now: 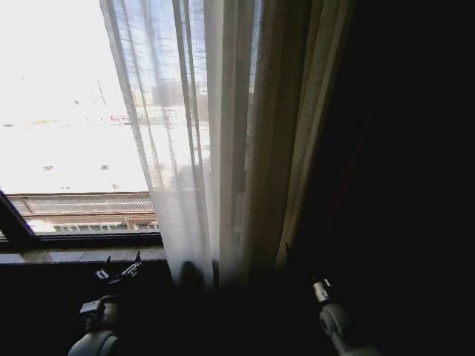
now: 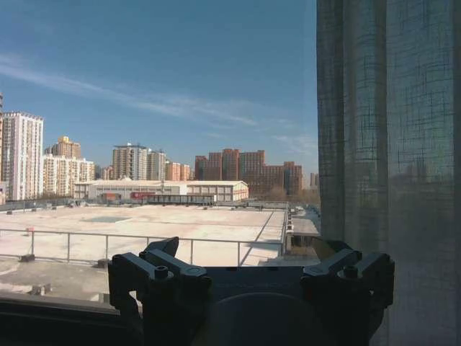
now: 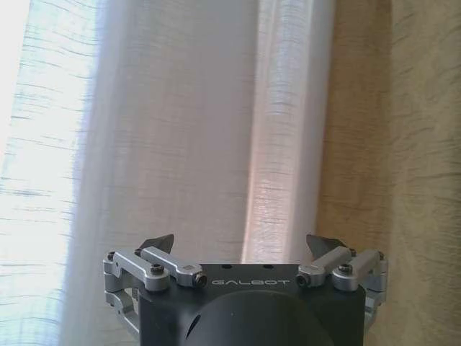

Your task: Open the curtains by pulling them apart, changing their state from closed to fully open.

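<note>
Nearest, "GALBOT" printed on the right gripper (image 3: 241, 249), fingers spread wide, empty, facing the curtains (image 3: 216, 122). Left of the curtains, left gripper (image 2: 245, 252) likewise wide and empty, low before the window sill (image 1: 82, 254). Curtains bunched right of the bare window glass (image 1: 59, 111). Beyond, rooftop railing (image 2: 144, 241), then apartment towers (image 2: 21, 155).

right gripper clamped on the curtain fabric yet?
No: in the right wrist view the right gripper has its fingertips spread wide with nothing between them, and the curtains hang beyond them, ungripped.
</note>
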Motion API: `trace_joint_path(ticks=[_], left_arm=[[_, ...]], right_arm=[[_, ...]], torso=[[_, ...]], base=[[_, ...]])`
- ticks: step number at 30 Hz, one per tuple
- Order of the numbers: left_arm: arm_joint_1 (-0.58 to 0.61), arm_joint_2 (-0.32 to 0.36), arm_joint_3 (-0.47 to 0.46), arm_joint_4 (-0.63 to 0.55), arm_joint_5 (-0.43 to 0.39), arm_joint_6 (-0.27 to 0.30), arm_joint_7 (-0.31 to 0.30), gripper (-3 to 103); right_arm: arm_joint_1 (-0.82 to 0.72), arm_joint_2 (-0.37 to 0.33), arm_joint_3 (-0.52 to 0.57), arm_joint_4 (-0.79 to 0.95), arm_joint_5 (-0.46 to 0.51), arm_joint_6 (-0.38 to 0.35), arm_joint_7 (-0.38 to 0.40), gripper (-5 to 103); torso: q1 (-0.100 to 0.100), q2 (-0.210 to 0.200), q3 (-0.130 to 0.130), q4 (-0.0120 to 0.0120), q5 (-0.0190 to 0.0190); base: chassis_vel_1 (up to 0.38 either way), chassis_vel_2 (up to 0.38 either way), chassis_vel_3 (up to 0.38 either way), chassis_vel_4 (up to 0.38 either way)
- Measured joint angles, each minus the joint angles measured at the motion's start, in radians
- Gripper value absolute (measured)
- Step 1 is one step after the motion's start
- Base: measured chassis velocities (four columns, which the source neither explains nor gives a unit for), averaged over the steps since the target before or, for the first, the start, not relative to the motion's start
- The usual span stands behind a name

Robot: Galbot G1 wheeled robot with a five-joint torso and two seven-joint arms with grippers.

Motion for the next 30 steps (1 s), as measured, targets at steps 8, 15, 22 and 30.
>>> trace_joint_path(ticks=[8,15,22,30], left_arm=[[0.000,0.000,0.000,0.000,0.000,0.000,0.000,100],[0.000,0.000,0.000,0.000,0.000,0.000,0.000,100],[0.000,0.000,0.000,0.000,0.000,0.000,0.000,100],[0.000,0.000,0.000,0.000,0.000,0.000,0.000,100]], right_arm=[[0.001,0.008,-0.002,0.004,-0.012,-0.001,-0.012,100],[0.002,0.014,-0.002,-0.001,-0.029,-0.001,-0.026,100],[0.007,0.017,-0.003,-0.008,-0.035,-0.001,-0.033,100],[0.028,0.021,-0.011,-0.032,-0.037,0.034,-0.025,100]], torso=[[0.000,0.000,0.000,-0.0001,0.0004],[0.000,0.000,0.000,-0.0002,-0.0002],[0.000,0.000,0.000,0.0002,0.0000],[0.000,0.000,0.000,-0.0002,0.0001]], base=[[0.322,0.263,-0.330,-0.265],[0.361,0.326,-0.366,-0.330],[0.383,0.351,-0.373,-0.342],[0.346,0.339,-0.355,-0.355]])
